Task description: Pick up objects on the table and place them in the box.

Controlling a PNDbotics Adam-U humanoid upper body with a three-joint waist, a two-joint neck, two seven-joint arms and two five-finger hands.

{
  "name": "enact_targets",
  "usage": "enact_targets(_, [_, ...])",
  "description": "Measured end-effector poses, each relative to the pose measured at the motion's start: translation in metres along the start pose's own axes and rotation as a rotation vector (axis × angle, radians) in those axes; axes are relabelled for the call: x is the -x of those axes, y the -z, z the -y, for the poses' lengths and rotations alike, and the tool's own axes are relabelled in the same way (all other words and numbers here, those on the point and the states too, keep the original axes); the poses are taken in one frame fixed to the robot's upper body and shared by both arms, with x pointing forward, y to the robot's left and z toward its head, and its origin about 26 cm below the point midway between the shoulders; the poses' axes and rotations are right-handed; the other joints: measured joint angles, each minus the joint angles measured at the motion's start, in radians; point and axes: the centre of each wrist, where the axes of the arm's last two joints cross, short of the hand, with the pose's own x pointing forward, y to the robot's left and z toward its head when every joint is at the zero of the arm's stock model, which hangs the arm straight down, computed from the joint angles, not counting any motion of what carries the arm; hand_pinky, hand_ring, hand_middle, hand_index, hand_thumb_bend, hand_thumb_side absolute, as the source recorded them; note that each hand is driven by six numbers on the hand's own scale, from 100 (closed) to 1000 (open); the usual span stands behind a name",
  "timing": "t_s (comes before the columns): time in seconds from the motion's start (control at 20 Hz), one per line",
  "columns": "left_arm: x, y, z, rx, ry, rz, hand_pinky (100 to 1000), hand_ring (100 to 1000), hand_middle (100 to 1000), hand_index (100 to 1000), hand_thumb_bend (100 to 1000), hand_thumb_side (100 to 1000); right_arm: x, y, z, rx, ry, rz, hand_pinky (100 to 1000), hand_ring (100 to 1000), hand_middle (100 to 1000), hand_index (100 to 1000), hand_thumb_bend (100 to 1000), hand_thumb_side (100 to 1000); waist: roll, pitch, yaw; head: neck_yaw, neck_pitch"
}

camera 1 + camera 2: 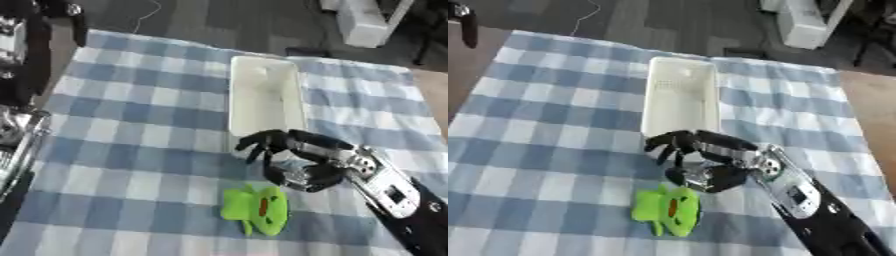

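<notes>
Right hand [293,160], fingers spread and holding nothing, hovers between the white rectangular plastic box [265,97] and the green soft frog toy [255,209] lying on the blue-checked table [122,150]. Risk: a descending thumb could nudge the limp toy aside or snag the cloth, or the fingers could strike the box's near rim.

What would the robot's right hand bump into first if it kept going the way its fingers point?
Probably the white box. The right hand points its fingers up and left, at the box's near end, above the green toy. How high the hand hangs is unclear, so it might pass over the rim.
</notes>
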Motion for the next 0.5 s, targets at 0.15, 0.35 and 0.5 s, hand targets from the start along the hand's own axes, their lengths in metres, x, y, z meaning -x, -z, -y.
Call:
enact_targets(0.15, [0.0,0.0,0.0,0.0,0.0,0.0,150,755,861,821,262,991,0.0014,0.0007,-0.001,0.005,-0.011,-0.002,556,762,889,1000,257,714,0.0,0.0,0.0,0.0,0.0])
enact_targets(0.35, [0.0,0.0,0.0,0.0,0.0,0.0,153,755,861,821,262,992,0.0038,0.0017,-0.0034,0.002,-0.015,-0.009,556,762,890,1000,267,707,0.0,0.0,0.001,0.0,0.0])
enact_targets(0.5, [0.0,0.0,0.0,0.0,0.0,0.0,156,755,861,820,263,992,0.005,0.0016,-0.0043,-0.002,-0.018,-0.015,563,766,896,1000,285,707,0.0,0.0,0.001,0.0,0.0])
